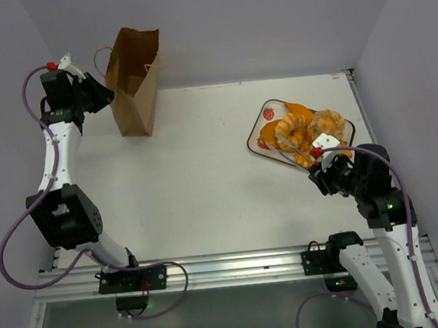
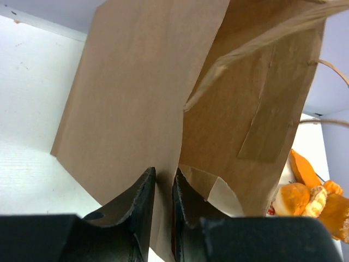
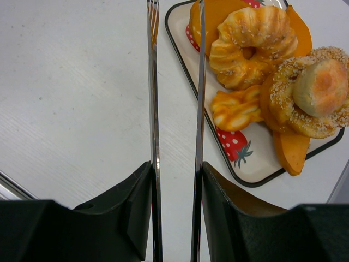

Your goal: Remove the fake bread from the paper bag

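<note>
The paper bag [image 1: 135,83] stands up in the upper left. My left pincer [image 2: 164,180] is around its wall; I cannot tell if it pinches. My right pincer [image 3: 176,166] squeezes metal tongs [image 3: 153,109] near the fake bread [image 1: 309,128] on the tray [image 1: 270,112], middle right.

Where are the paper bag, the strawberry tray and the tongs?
Brown kraft paper bag [image 1: 137,86]: top external view, side wall.
White strawberry-print tray [image 3: 259,165]: right wrist view, bare near corner.
Thin metal tongs [image 3: 154,109]: right wrist view, left blade.

on the table [image 1: 198,189], the paper bag [image 1: 135,83] stands far left; the tray [image 1: 264,128] holding the bread [image 1: 309,128] lies right.
</note>
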